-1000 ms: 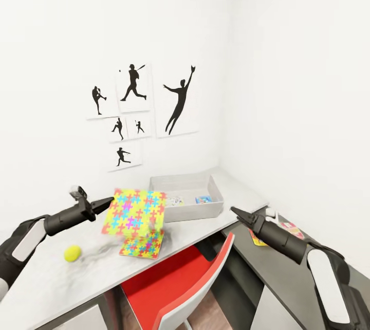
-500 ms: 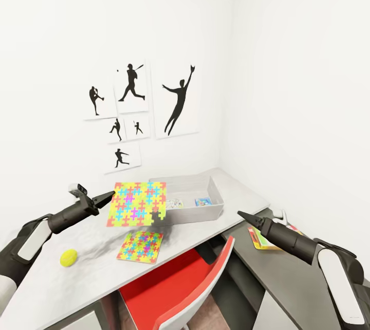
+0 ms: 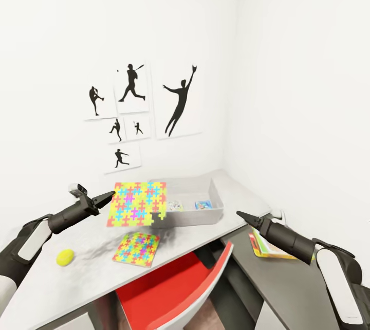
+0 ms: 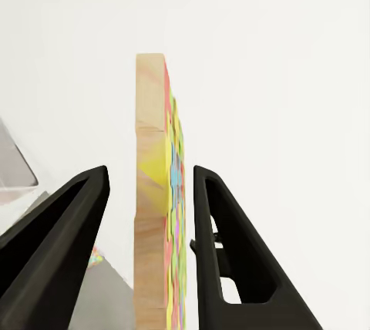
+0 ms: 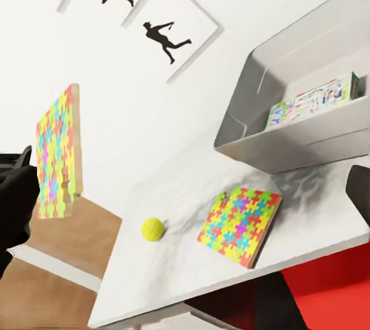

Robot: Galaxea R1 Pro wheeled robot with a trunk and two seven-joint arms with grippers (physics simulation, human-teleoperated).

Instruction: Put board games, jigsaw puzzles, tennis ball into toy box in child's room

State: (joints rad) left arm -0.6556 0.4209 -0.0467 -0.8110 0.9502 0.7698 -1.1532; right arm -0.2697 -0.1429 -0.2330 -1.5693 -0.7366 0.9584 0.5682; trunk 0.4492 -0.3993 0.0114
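Change: compared with one second before, the held puzzle [image 3: 136, 203] stood higher and upright in the air; the ball [image 3: 65, 256] lay slightly further left on the table [image 3: 77, 281].
Held puzzle: it stood on edge, coloured face toward the robot, one side toward the toy box [image 3: 191, 200], partly covering its near corner.
Look: a thin wooden square with pink, yellow, blue and green interlocking pieces.
Left gripper [image 3: 109, 196]: the jaws were closed on the puzzle's edge, which sat between the two dark fingers [image 4: 220, 253].
Second puzzle [image 3: 136, 248]: flat on the table, turned slightly, near the front edge.
Toy box: two small game boxes [image 3: 203, 204] lay inside.
Right gripper [image 3: 239, 214]: empty, jaws wide open, above the lower dark shelf, near a green-red game box [image 3: 264, 246].
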